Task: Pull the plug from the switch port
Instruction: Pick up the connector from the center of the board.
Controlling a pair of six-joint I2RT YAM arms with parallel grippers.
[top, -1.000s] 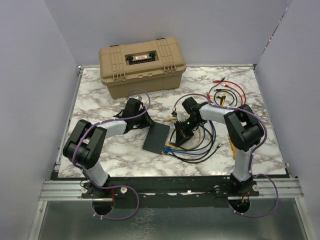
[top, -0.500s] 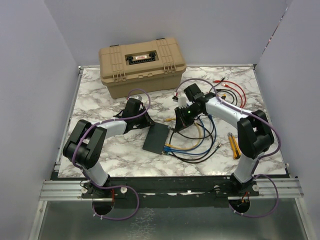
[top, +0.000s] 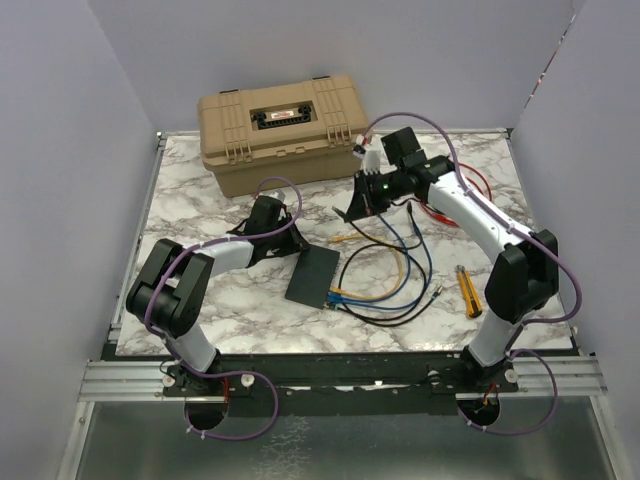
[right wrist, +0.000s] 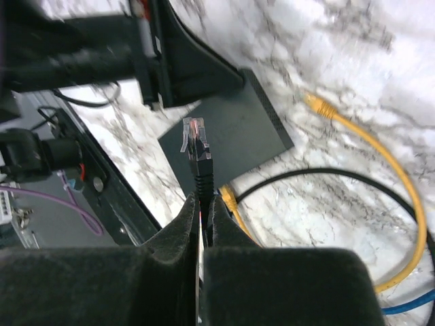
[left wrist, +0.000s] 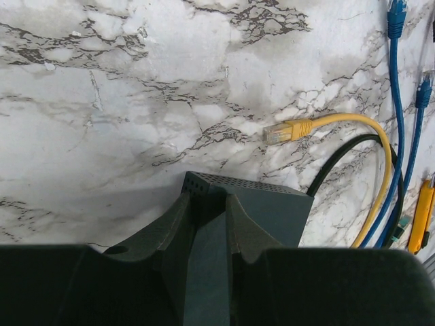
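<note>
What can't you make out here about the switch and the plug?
Ports of the switch: too small in the top view; the left gripper covers much of the switch in the left wrist view.
Its cabled edge: partly behind the right gripper in the right wrist view.
The black plug: clear only in the right wrist view; too small from the top.

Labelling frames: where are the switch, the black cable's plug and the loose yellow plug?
switch (top: 312,275), top external view, top face
black cable's plug (right wrist: 193,138), right wrist view, clear tip
loose yellow plug (left wrist: 278,133), left wrist view, connector head
</note>
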